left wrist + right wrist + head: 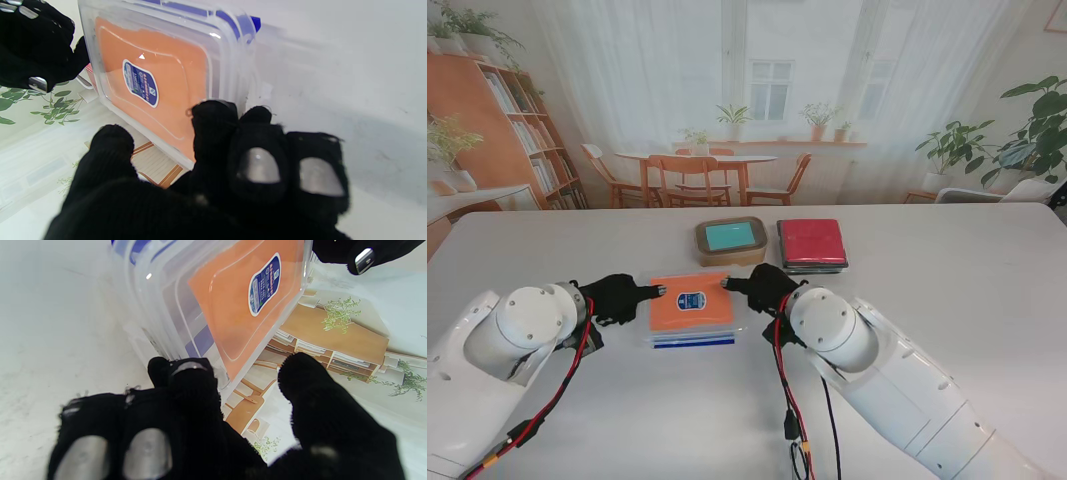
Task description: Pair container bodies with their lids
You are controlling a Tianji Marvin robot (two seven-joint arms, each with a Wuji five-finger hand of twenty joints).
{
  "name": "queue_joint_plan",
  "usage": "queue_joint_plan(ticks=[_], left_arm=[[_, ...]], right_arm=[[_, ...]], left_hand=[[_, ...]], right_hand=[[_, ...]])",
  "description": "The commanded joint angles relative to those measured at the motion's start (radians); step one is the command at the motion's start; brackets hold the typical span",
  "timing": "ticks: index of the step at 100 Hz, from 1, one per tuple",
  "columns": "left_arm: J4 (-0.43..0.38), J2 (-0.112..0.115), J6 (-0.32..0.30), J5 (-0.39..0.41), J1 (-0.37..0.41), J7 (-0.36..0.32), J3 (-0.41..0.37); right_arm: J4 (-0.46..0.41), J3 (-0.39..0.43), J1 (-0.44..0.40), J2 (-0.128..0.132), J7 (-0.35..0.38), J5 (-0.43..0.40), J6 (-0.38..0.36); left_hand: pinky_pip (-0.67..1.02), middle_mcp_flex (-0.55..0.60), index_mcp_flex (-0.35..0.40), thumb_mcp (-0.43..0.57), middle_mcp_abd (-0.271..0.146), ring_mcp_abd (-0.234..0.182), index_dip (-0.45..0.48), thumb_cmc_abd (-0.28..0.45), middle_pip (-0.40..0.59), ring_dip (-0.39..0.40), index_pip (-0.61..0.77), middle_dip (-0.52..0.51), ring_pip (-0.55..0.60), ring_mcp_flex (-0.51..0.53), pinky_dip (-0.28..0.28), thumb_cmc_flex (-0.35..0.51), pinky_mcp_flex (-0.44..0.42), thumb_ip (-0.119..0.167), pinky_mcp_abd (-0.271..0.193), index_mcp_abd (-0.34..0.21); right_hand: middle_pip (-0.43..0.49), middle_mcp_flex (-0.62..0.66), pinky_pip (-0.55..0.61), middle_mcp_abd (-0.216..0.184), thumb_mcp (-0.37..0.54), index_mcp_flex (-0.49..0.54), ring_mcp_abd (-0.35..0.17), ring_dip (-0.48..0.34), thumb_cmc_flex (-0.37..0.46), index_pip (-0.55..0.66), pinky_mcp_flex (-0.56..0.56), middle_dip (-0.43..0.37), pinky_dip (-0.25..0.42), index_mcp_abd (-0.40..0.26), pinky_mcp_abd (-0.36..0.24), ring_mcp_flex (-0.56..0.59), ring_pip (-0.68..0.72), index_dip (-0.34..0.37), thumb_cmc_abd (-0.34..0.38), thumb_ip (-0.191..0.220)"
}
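Note:
A clear container with an orange lid and blue latches is held up over the middle of the table. My left hand is at its left edge and my right hand at its right edge, so it is clasped between them. In the left wrist view, fingertips press the rim of the orange lid while the thumb hovers just off it. The right wrist view shows fingertips at the rim of the orange lid in the same way.
Farther from me stand a tan container with a teal lid and, to its right, a red-lidded container on a dark stack. Cables hang from both forearms. The white table spreads wide on both sides.

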Motion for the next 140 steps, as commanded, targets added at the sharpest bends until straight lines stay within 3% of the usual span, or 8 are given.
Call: queue_joint_plan(ticks=[1, 67, 140], left_arm=[[-0.021, -0.032, -0.017, -0.02, -0.016, -0.025, 0.033], [0.097, -0.034, -0.005, -0.023, -0.139, -0.038, 0.115], [0.147, -0.04, 0.006, -0.03, -0.181, -0.024, 0.155]], right_arm=[[-0.038, -0.023, 0.017, -0.053, 0.036, 0.026, -0.021], [0.054, -0.059, 0.105, -0.081, 0.046, 0.071, 0.018], [0.099, -0.064, 0.128, -0.09, 0.052, 0.085, 0.052]], left_hand=[[0.268, -0.04, 0.048, -0.016, -0.04, 0.051, -0.018, -0.001, 0.012, 0.0, -0.024, -0.006, 0.005, 0.033, -0.006, -0.033, 0.042, -0.004, -0.071, -0.378], [0.268, -0.041, 0.047, -0.015, -0.039, 0.051, -0.018, -0.003, 0.011, 0.0, -0.026, -0.005, 0.005, 0.033, -0.007, -0.03, 0.042, -0.004, -0.071, -0.379], [0.268, -0.044, 0.044, -0.015, -0.04, 0.051, -0.02, -0.004, 0.011, 0.0, -0.029, -0.005, 0.005, 0.033, -0.01, -0.029, 0.042, -0.004, -0.073, -0.379]], right_hand=[[0.073, -0.005, 0.226, 0.101, 0.008, 0.081, -0.096, -0.003, -0.008, 0.029, 0.052, 0.001, -0.015, -0.245, -0.236, -0.042, 0.059, -0.001, -0.011, 0.025], [0.075, -0.005, 0.226, 0.101, 0.006, 0.082, -0.096, -0.002, -0.008, 0.029, 0.053, 0.002, -0.012, -0.246, -0.236, -0.042, 0.06, 0.0, -0.009, 0.026], [0.075, -0.014, 0.226, 0.101, 0.005, 0.056, -0.1, -0.005, -0.01, -0.026, 0.052, 0.002, -0.019, -0.245, -0.24, -0.041, 0.056, -0.042, -0.006, 0.025]])
